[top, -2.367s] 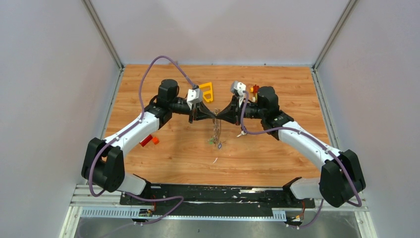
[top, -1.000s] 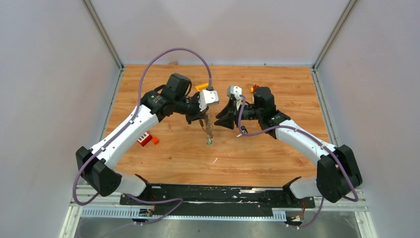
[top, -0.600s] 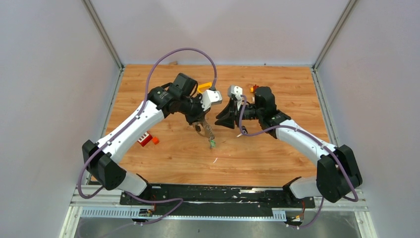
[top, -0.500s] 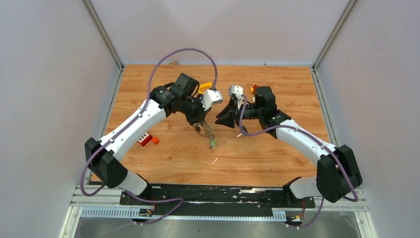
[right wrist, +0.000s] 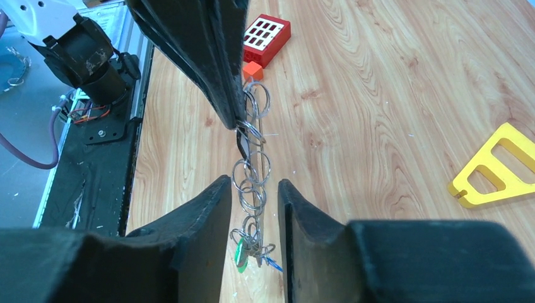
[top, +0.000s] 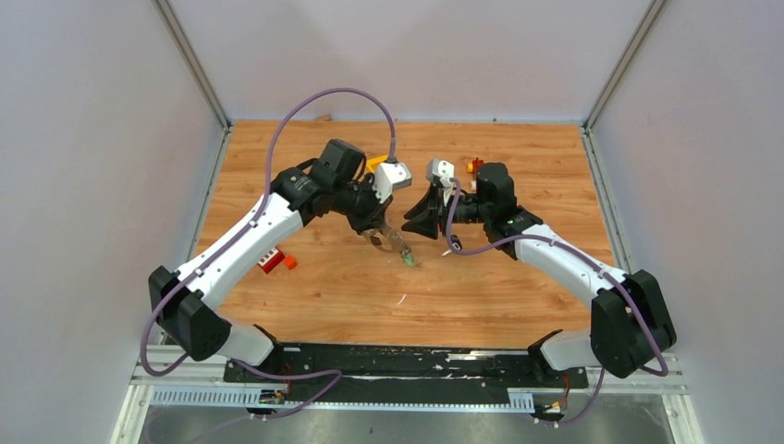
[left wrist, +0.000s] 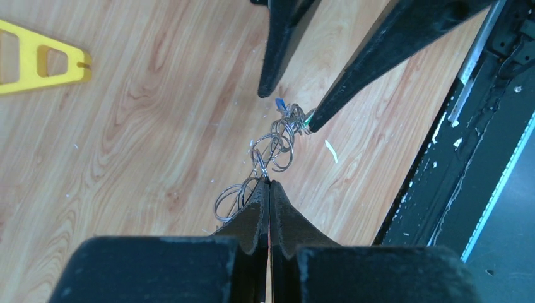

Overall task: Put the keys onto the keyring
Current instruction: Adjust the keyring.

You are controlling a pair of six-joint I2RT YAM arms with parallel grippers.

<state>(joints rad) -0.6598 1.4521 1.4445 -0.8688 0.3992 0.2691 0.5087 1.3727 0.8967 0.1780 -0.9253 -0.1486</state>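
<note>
Between the tips of the left claw [left wrist: 269, 183], pressed together with no gap, a silver wire loop of the keyring [left wrist: 262, 165] is pinched. From that grip the keyring runs away as a string of linked silver loops, with one looser coil bulging out beside the left finger. At the far end of the string sit the keys [left wrist: 291, 115], tiny, marked by a blue tag and a green one; their blades are too small to make out.

The right claw [right wrist: 253, 183] faces the left one tip to tip. Its jaws stand narrowly apart, one on each side of the string of loops; whether the pads touch the wire cannot be told. From its wrist camera the tagged keys lie low between its two fingers, nearer the camera than the tips.

Seen from above, both claws meet over the middle of the wooden bench [top: 518, 176], and the string slopes down from the left claw towards the right one. A yellow triangle frame [right wrist: 495, 167] lies on the bench behind the left claw, well apart. A red block [right wrist: 268, 36] with a small orange piece beside it rests near the left forearm.
</note>
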